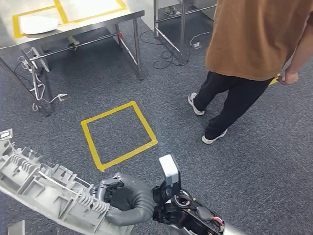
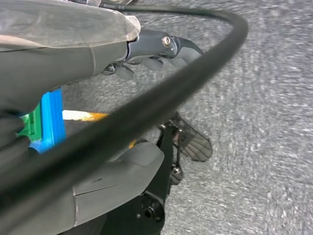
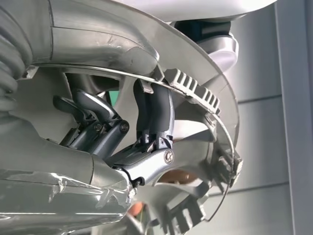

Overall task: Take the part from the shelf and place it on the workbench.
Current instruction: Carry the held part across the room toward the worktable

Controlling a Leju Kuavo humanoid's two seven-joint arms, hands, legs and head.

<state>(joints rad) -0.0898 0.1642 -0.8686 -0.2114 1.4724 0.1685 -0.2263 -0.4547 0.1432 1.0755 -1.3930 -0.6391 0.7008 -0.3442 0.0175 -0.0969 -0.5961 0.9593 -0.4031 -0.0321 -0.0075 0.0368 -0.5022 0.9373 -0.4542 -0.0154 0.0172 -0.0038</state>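
1. Grey carpet [image 1: 258, 161] covers the floor across the head view; a square of yellow tape [image 1: 119, 134] is laid on it at centre frame, with open carpet on every side of the square.
2. Workbench [image 1: 92, 19], upper left of the frame: a steel top with yellow tape borders, a white flat object [image 1: 38, 23] lying inside the left border, and loose cables [image 1: 40, 98] beneath its legs.
3. Person [image 1: 255, 44], upper right: brown top, dark trousers, white shoes, standing on the carpet well apart from the tape square.
4. Part [image 1: 44, 188], lower left: a long grey ribbed plastic moulding, its near end held at the bottom centre of the frame.
5. Right hand [image 1: 127, 198]: fingers and thick thumb are wrapped around the part's edge. The right wrist view shows the dark fingers [image 3: 153, 115] hooked over the part's ribbed rim [image 3: 195, 90].
6. Left hand [image 2: 147, 54], upper left of the left wrist view: fingers curled over blurred carpet, holding nothing; a black cable [image 2: 177, 93] crosses the frame.
7. No legible writing or labels.
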